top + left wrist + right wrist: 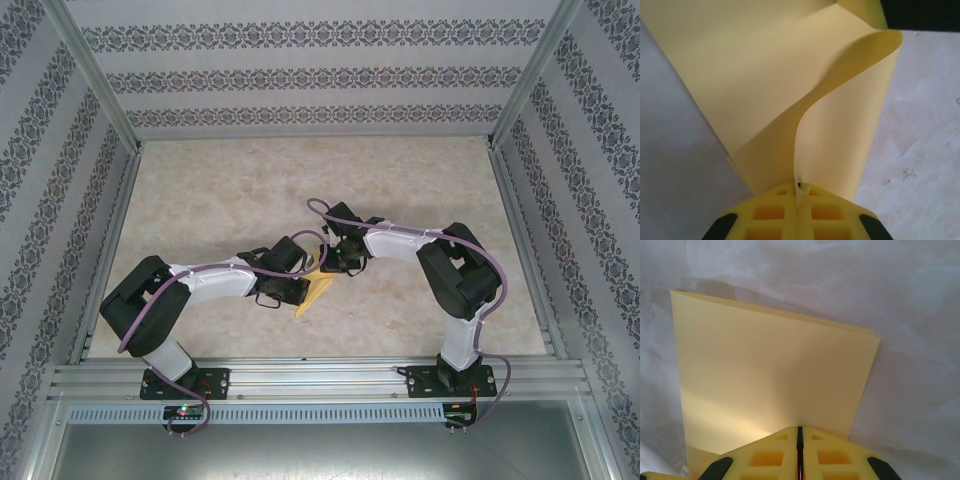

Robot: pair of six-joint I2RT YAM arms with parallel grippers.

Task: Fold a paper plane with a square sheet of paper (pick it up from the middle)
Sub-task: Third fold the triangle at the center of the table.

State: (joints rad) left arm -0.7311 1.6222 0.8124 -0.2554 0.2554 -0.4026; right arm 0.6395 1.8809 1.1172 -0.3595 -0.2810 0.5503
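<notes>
The yellow square sheet of paper [313,292] lies at the table's middle, folded into layers with a pointed end toward the near edge. My left gripper [296,283] comes at it from the left. In the left wrist view the left gripper [800,192] is shut on a raised flap of the sheet [790,90], which curls upward from the flat layers. My right gripper [336,262] reaches in from the right. In the right wrist view its jaws [800,429] stand slightly open, tips at the near edge of the flat folded sheet [770,375]. I see no paper between them.
The marbled tabletop [300,190] is boxed in by patterned walls and metal posts [95,75]. An aluminium rail [320,375] carrying both arm bases runs along the near edge. The two wrists sit close together over the paper.
</notes>
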